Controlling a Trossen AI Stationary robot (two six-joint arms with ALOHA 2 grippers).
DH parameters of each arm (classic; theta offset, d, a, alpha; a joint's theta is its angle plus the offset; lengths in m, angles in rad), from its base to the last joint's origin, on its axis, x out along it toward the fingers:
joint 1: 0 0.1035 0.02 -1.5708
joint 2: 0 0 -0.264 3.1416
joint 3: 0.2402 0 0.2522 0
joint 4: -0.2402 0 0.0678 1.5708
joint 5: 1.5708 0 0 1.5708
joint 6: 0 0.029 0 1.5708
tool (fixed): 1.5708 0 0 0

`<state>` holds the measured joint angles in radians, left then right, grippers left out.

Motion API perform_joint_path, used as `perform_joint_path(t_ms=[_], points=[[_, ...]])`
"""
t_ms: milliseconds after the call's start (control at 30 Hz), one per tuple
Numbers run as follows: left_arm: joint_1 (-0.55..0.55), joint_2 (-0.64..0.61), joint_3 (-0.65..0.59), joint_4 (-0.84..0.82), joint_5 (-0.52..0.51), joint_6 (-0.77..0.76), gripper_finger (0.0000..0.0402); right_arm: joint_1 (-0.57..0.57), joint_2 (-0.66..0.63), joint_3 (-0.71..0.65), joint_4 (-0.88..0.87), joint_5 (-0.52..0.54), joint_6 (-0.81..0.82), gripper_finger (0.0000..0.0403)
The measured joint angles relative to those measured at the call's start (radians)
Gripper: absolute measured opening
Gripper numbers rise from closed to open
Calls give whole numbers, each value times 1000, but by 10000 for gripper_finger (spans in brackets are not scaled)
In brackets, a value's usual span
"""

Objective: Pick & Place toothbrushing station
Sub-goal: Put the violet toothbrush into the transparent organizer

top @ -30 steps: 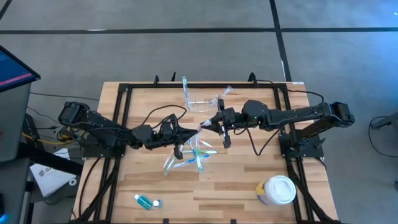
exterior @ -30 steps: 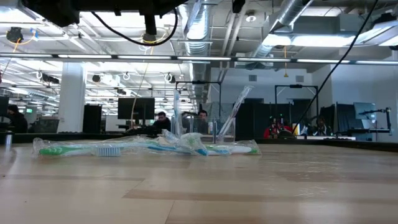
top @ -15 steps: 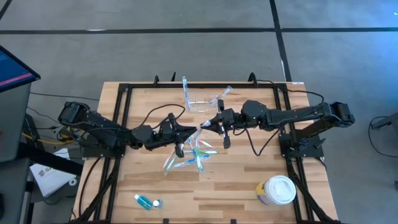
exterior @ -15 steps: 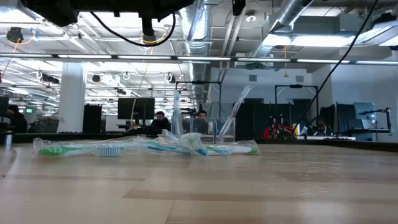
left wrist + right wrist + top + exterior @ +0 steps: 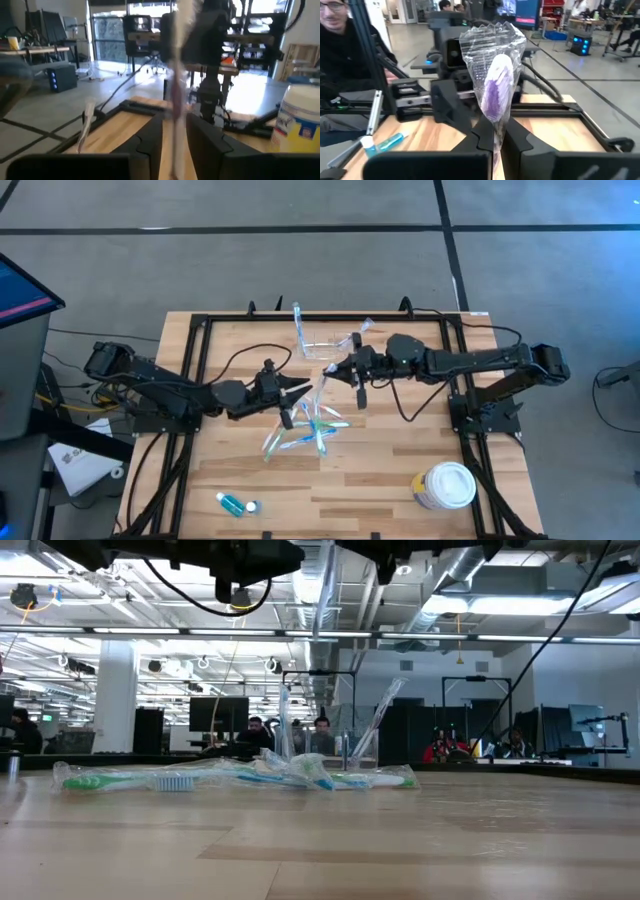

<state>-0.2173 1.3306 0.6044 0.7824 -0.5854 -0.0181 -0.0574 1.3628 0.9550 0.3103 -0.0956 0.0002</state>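
Though tub (image 5: 302, 120) label shows, writing unreadable.

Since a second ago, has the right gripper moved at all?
Yes. The right gripper, shut on a wrapped toothbrush, has shifted towards the table's far edge, closer to the toothbrushing station.

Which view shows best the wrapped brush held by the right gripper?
The right wrist view: the wrapped brush stands large in its middle, with the right gripper shut on it. The high view shows it small; the left wrist view shows it blurred.
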Motion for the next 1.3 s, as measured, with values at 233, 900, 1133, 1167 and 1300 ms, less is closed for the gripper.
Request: perform_joint_path(t_ms=[233, 900, 1133, 1167, 1300], points=[[0, 2, 0, -68, 8, -48, 79, -60, 0, 0, -38, 0, 0, 0], [0, 3, 0, -73, 10, -50, 76, -282, 0, -51, -54, 0, 11, 0], [0, 3, 0, -73, 10, -48, 76, -374, 0, -52, -69, 0, 2, 0], [0, 3, 0, -73, 10, -47, 76, -386, 0, -52, -69, 0, 0, 0], [0, 3, 0, -73, 10, -47, 76, -429, 0, -52, -69, 0, 0, 0]])
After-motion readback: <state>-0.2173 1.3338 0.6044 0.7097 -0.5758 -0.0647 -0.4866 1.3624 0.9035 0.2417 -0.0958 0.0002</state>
